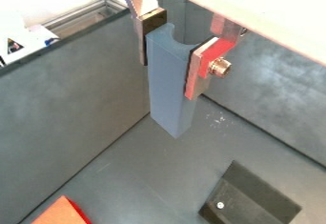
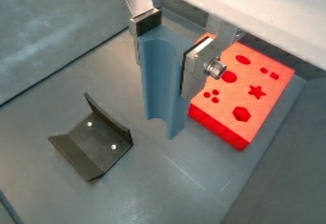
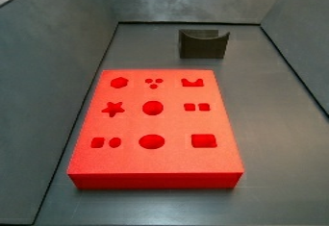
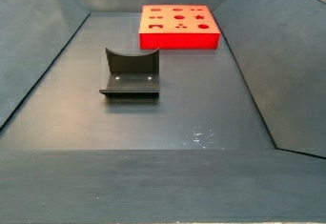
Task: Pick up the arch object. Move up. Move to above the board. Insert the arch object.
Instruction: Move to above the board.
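My gripper is shut on the arch object, a slim pale blue-grey block that hangs upright between the pads, above the grey floor. Both wrist views show it; the arch object has a scooped notch at the end between the fingers, where my gripper grips it. The board, a thick bright red slab with shaped recesses, lies on the floor well below the held block. It shows whole in both side views, and one corner shows in a wrist view. Neither side view shows the gripper or the arch.
The dark L-shaped fixture stands on the floor apart from the board, also seen in the other views. Sloping grey walls close in the floor on all sides.
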Controlling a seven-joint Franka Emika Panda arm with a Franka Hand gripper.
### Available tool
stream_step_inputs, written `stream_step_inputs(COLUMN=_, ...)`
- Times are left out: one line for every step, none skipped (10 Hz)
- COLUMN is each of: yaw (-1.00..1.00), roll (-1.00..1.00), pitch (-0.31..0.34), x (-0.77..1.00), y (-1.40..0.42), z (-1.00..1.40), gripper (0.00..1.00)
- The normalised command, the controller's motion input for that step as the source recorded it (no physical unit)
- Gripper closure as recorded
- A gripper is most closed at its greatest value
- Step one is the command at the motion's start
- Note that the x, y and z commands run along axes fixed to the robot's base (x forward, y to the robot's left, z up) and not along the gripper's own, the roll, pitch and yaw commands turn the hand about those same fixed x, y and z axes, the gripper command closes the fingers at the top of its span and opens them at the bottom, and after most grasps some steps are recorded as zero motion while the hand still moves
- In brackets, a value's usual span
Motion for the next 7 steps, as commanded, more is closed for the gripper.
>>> stream_step_inputs(yaw=0.08, roll=-0.05, pitch=0.131, x=0.12, y=-1.00, z=0.12, gripper=1.00)
stream_step_inputs(yaw=0.07, roll=0.00, pitch=0.132, x=0.13, y=-1.00, z=0.08, gripper=1.00)
stream_step_inputs(yaw=0.05, roll=0.03, pitch=0.138, x=0.14, y=-1.00, z=0.09, gripper=1.00)
stream_step_inputs(yaw=0.02, roll=0.00, pitch=0.144, x=0.15, y=-1.00, z=0.10, gripper=1.00)
stream_step_inputs(yaw=0.02, roll=-0.01, pitch=0.147, x=0.16, y=-1.00, z=0.10, gripper=1.00)
stream_step_inputs(yaw=0.01, roll=0.01, pitch=0.136, x=0.18, y=-1.00, z=0.10, gripper=1.00)
stream_step_inputs(yaw=0.01, roll=0.00, pitch=0.133, x=0.19, y=-1.00, z=0.10, gripper=1.00)
